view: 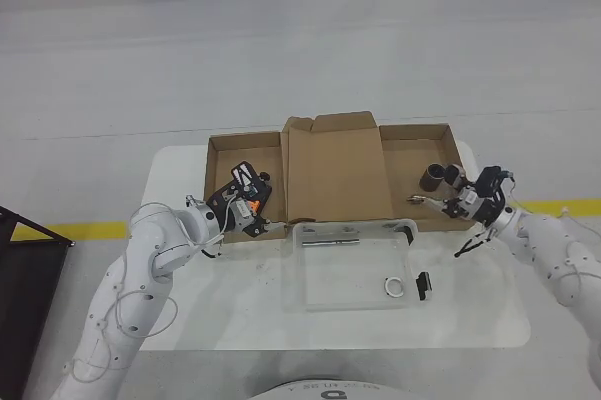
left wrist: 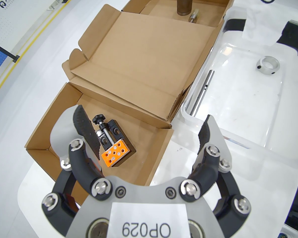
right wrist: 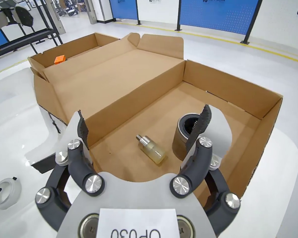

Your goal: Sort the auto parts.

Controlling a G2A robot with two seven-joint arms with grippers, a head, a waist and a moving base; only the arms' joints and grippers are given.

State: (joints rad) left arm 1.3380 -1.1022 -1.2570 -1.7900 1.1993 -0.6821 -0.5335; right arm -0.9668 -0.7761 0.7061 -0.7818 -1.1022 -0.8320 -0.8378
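A cardboard box [view: 335, 170] holds two side compartments. In the left compartment lies a black clamp with an orange block [left wrist: 114, 144]. My left gripper [left wrist: 145, 132] hangs open above that compartment's near wall, one finger beside the clamp, nothing held. The right compartment holds a dark metal sleeve [right wrist: 183, 134] standing upright and a small brass-and-steel fitting [right wrist: 151, 149] on its side. Just above the fitting my right gripper [right wrist: 142, 128] is open and empty. From above, the left gripper [view: 242, 203] and right gripper [view: 460, 205] each sit over their own compartment.
A clear plastic tray [view: 310, 285] stands in front of the box. It holds a thin steel rod [left wrist: 202, 91] and a silver collar ring [left wrist: 268, 65]. The box's wide middle flap [left wrist: 149, 58] lies flat between the compartments.
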